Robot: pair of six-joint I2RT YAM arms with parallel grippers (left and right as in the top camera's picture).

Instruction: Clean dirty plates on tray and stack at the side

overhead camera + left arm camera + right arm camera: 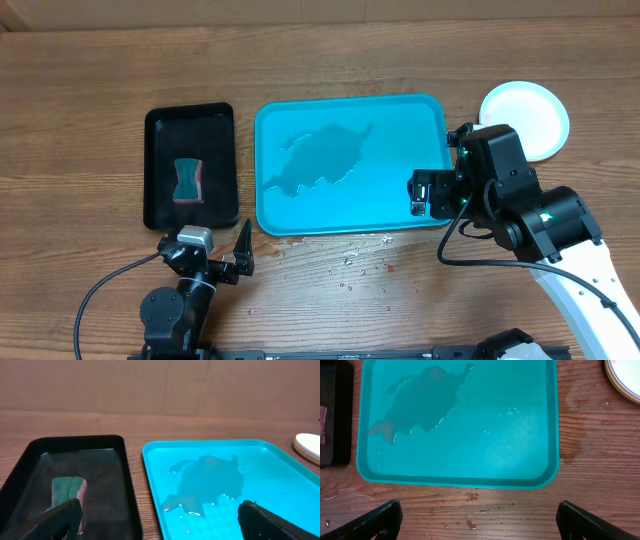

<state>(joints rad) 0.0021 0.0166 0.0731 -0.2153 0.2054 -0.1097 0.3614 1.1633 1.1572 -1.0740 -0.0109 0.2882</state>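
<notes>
The turquoise tray (350, 215) holds only a puddle of water (322, 158); no plate is on it. A round white plate (524, 118) lies on the table to the right of the tray; I cannot tell whether others lie under it. It also shows in the left wrist view (309, 446) and the right wrist view (624, 379). My right gripper (425, 192) is open and empty over the tray's front right corner; its fingers (480, 522) frame bare wood. My left gripper (210, 262) is open and empty near the front edge, with its fingers (160, 520) facing both trays.
A black tray (190, 115) stands left of the turquoise tray, with a green and pink sponge (187, 179) lying in shallow water. Small reddish drops and water spots (352, 258) dot the wood in front of the turquoise tray.
</notes>
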